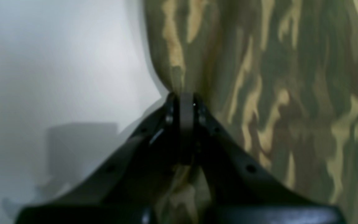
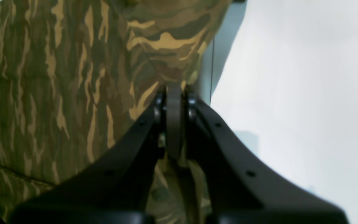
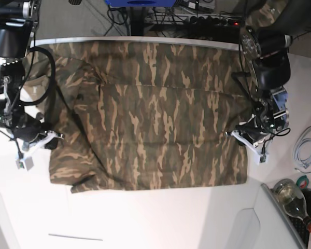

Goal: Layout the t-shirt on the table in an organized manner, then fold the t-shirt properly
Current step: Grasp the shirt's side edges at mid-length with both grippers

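Note:
The camouflage t-shirt [image 3: 150,119] lies spread wide across the white table [image 3: 160,218]. In the base view my left gripper [image 3: 243,136] sits at the shirt's right edge and my right gripper [image 3: 51,139] at its left edge. The left wrist view shows the left gripper [image 1: 182,95] shut on the t-shirt [image 1: 275,93] at its edge, with cloth bunched between the fingers and the bare table [image 1: 57,62] beside it. In the right wrist view the right gripper [image 2: 174,87] is likewise shut on a pinch of the t-shirt [image 2: 57,87], next to the table [image 2: 291,77].
A glass bottle [image 3: 293,196] lies off the table's front right corner, with a coiled white cable [image 3: 306,151] behind it. Cables and a power strip [image 3: 212,21] run along the far edge. A thin seam line [image 3: 75,237] marks the near table surface.

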`<action>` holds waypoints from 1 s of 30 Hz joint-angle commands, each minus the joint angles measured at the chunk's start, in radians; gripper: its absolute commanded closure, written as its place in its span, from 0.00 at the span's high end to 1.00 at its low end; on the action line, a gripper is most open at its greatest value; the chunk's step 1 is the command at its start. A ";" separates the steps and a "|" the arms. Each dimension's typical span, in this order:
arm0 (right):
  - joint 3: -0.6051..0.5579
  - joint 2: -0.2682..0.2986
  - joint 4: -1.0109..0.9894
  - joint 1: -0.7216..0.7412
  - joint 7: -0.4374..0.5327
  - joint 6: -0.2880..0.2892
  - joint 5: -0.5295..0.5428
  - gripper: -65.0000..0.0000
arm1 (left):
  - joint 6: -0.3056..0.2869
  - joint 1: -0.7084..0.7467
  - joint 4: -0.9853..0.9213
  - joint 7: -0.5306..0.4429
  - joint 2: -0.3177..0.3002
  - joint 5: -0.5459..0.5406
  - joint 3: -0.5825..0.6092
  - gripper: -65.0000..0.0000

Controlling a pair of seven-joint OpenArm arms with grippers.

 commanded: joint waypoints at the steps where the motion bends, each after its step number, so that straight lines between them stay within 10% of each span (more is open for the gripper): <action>1: 0.003 0.013 0.015 0.022 0.021 0.008 0.015 0.00 | -0.005 0.000 0.081 0.026 -0.011 -0.010 -0.001 0.00; 11: 0.001 0.010 0.015 0.022 0.015 0.008 0.015 0.00 | -0.010 0.212 0.658 0.416 0.020 -0.011 0.005 0.00; 27: 0.001 0.007 0.015 0.021 0.013 0.008 0.015 0.00 | -0.010 0.374 0.702 0.507 0.032 -0.011 -0.006 0.00; 30: 0.001 0.007 0.015 0.021 0.013 0.008 0.015 0.00 | -0.010 0.402 0.776 0.553 0.039 -0.013 -0.009 0.39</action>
